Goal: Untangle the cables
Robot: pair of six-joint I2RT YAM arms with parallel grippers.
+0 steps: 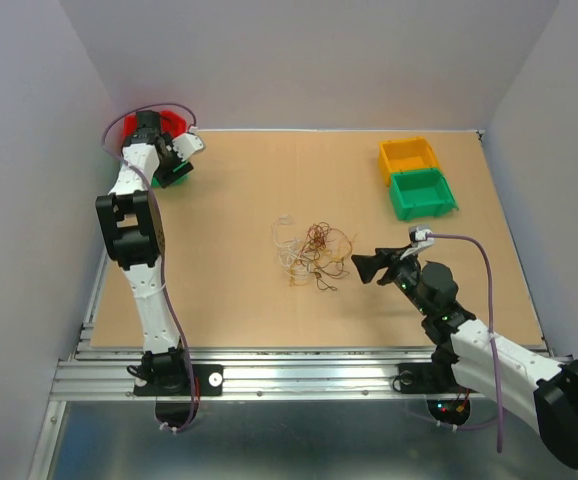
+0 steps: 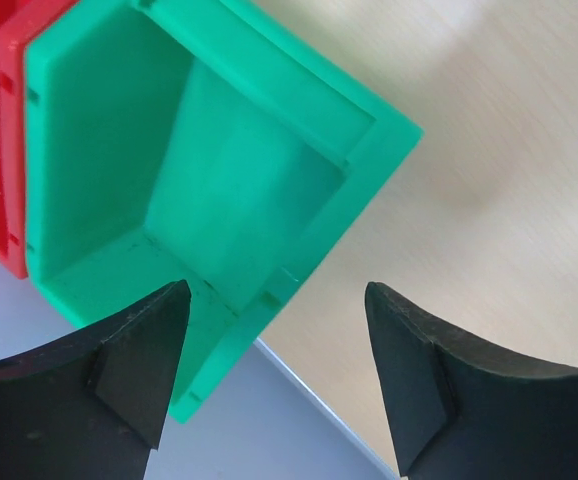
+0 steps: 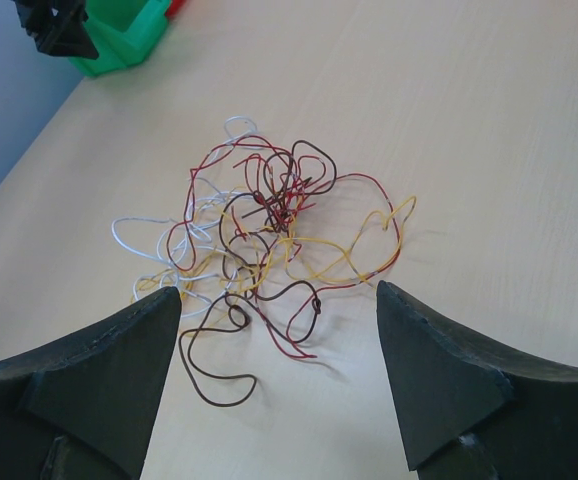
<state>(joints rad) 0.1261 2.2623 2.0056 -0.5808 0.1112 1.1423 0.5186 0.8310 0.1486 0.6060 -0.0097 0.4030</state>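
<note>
The cables [image 1: 312, 250] lie as a loose tangle of thin red, brown, yellow and white wires on the middle of the wooden table [image 1: 249, 310]. In the right wrist view the cables [image 3: 269, 225] lie just ahead of my right gripper [image 3: 279, 340], which is open and empty; in the top view the right gripper [image 1: 363, 265] sits just right of the tangle. My left gripper [image 2: 277, 330] is open and empty, hovering over the corner of a green bin [image 2: 199, 150] at the far left corner of the table [image 1: 174, 170].
A red bin [image 1: 174, 122] stands beside the green one at the far left. An orange bin [image 1: 408, 156] and a second green bin [image 1: 421, 192] stand at the far right. The table's left edge [image 2: 309, 395] shows under my left gripper.
</note>
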